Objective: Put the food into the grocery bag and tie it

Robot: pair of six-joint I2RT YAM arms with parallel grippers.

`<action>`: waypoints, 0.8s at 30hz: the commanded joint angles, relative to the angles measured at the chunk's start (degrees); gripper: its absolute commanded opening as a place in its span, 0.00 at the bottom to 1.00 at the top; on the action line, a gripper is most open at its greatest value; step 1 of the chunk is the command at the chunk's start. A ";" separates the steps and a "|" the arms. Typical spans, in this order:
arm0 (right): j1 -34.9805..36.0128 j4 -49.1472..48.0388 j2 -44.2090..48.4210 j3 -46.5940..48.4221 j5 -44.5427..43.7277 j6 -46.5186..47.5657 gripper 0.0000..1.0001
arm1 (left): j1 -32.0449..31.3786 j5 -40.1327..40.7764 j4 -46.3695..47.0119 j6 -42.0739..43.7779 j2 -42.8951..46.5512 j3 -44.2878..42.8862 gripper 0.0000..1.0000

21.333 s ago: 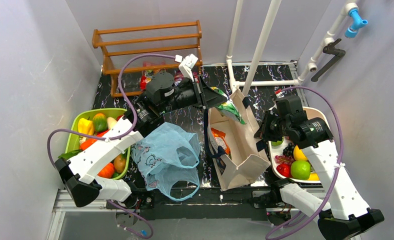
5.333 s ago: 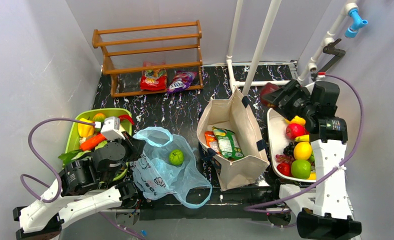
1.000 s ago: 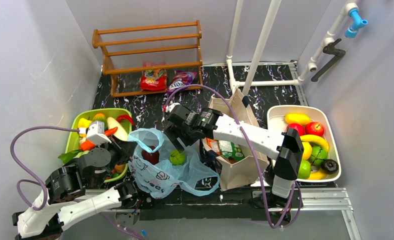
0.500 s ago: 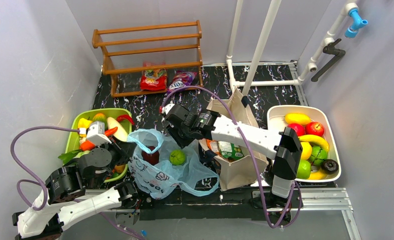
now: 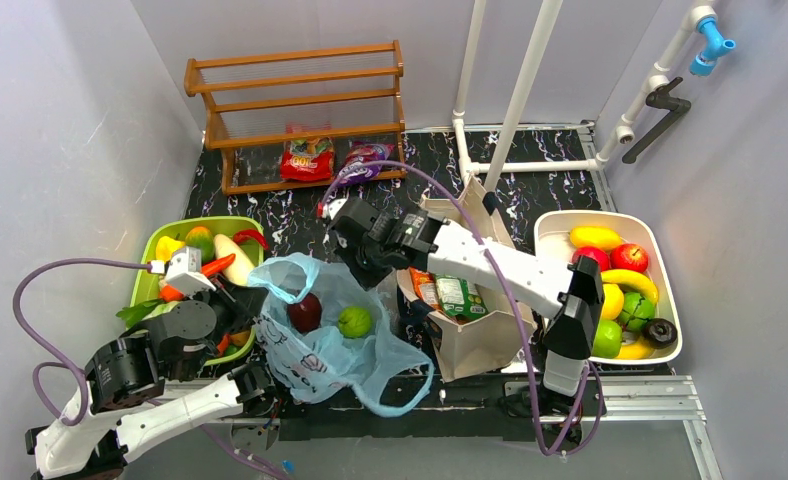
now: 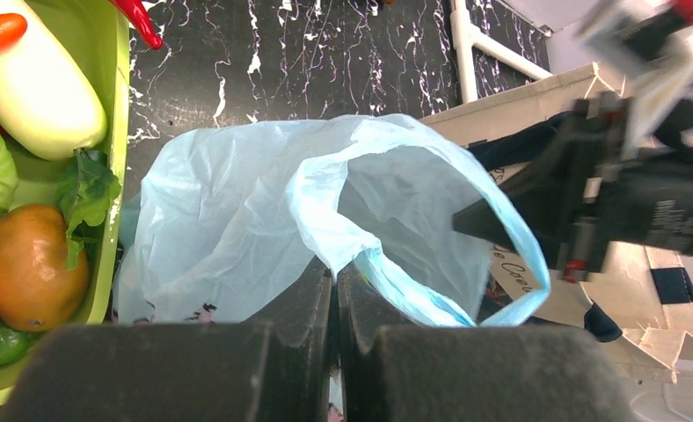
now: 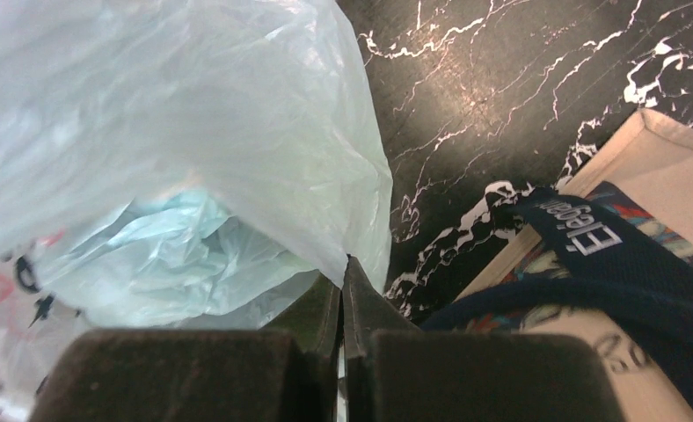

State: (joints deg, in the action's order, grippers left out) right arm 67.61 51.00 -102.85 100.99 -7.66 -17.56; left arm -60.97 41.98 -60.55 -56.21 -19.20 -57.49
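Note:
The light-blue grocery bag (image 5: 320, 345) lies open at the middle front, with a dark red fruit (image 5: 304, 312) and a green round fruit (image 5: 354, 321) inside it. My left gripper (image 5: 255, 298) is shut on the bag's left rim, and the film (image 6: 237, 211) is pinched between its fingers (image 6: 334, 268). At the bag's far right rim, my right gripper (image 5: 373, 278) is shut on the thin plastic (image 7: 193, 132), which is caught at its tips (image 7: 343, 264). Orange and green snack packets (image 5: 445, 292) sit in the beige tote.
The beige canvas tote (image 5: 495, 322) with navy handles (image 7: 589, 237) stands just right of the bag. A green bin (image 5: 146, 262) of vegetables is at left and a white fruit tray (image 5: 550, 235) at right. A wooden rack (image 5: 295, 90) with packets (image 5: 310, 160) and white pipes (image 5: 515, 110) are behind.
My right gripper went from open to shut on the bag's right rim and drew it back a little. The bag's mouth spread wider, and both fruits shifted slightly inside.

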 commanded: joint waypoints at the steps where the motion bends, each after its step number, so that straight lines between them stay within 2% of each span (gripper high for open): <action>1: 0.02 11.19 0.35 12.95 1.16 -4.95 0.01 | -0.20 2.60 -1.78 -0.75 0.46 -0.59 0.00; 5: 0.00 20.43 -2.05 20.94 2.35 -10.05 0.01 | -0.20 2.30 -0.80 -0.84 0.60 0.59 0.00; 9: 0.00 25.53 -2.20 22.60 1.52 -14.28 0.01 | -0.20 1.52 -0.33 -1.23 -0.21 1.75 0.01; 10: -0.02 26.00 -1.92 22.47 1.00 -15.13 0.01 | -0.20 1.47 -0.43 -1.27 -0.48 1.86 0.06; 11: -0.07 26.46 -1.65 22.14 0.57 -15.98 0.01 | -0.20 1.41 -0.54 -1.30 -0.67 1.95 0.15; 18: -1.20 27.77 -0.45 19.98 -0.86 -21.11 0.01 | -0.20 3.67 -5.03 -0.58 -3.08 -0.43 0.97; 24: -1.98 28.81 0.71 20.37 -2.61 -23.63 0.01 | -0.20 7.53 -18.63 -5.47 -8.31 -5.77 0.98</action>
State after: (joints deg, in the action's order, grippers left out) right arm 66.30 77.97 -104.40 120.97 -7.81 -37.87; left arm -60.97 44.75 -68.45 -58.43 -23.90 -59.61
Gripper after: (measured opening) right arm 0.023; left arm 0.981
